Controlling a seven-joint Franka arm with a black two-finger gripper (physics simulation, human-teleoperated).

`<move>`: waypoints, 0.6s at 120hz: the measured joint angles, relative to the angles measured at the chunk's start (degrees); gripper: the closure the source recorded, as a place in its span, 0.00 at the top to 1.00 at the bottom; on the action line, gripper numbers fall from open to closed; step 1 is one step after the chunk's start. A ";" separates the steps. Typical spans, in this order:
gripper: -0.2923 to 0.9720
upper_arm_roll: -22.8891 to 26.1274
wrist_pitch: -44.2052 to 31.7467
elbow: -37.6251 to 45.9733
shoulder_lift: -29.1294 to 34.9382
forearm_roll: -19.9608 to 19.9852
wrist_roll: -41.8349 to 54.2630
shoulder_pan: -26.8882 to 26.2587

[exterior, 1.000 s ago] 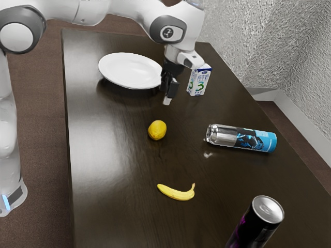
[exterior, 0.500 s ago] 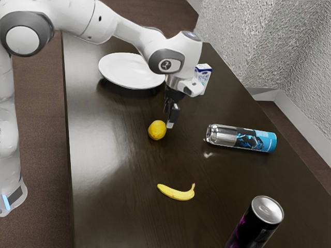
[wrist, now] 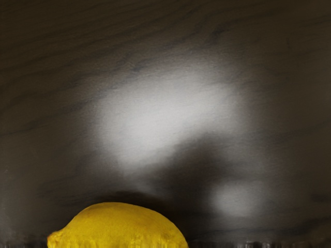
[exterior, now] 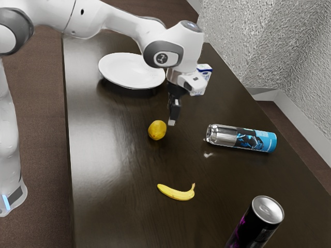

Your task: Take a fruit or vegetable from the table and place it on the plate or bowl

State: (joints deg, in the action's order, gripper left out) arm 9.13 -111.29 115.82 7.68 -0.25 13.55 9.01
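A yellow lemon [exterior: 157, 129] lies on the dark wooden table [exterior: 103, 155], about mid-table. My gripper [exterior: 171, 122] hangs open just above the table, close beside the lemon on the exterior view's right, nothing between its fingers. In the wrist view the lemon [wrist: 119, 227] shows only partly, at the bottom edge. A yellow banana [exterior: 177, 192] lies nearer the table's front. The white plate [exterior: 132, 71] stands bare at the far end, behind the arm.
A small milk carton [exterior: 202, 77] stands just behind my hand. A silver and blue can [exterior: 240, 138] lies on its side to the exterior view's right of the lemon. A black and purple can [exterior: 256, 222] stands at the front right.
My hand has come down and forward from beside the plate and the carton to the lemon's side. Nothing on the table has moved.
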 joint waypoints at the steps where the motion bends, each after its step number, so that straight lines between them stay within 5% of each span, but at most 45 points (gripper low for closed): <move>1: 0.75 -0.09 0.07 0.43 0.42 -0.01 -0.01 0.00; 34: 0.75 -1.21 -0.33 7.67 8.10 0.98 -1.11 0.35; 51: 0.75 10.63 -0.65 7.77 11.24 3.60 -1.45 12.01; 72: 0.75 12.84 -0.63 9.29 13.39 6.45 -1.77 14.42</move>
State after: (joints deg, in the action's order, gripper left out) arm 21.97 -111.91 125.11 21.07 6.21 11.78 23.43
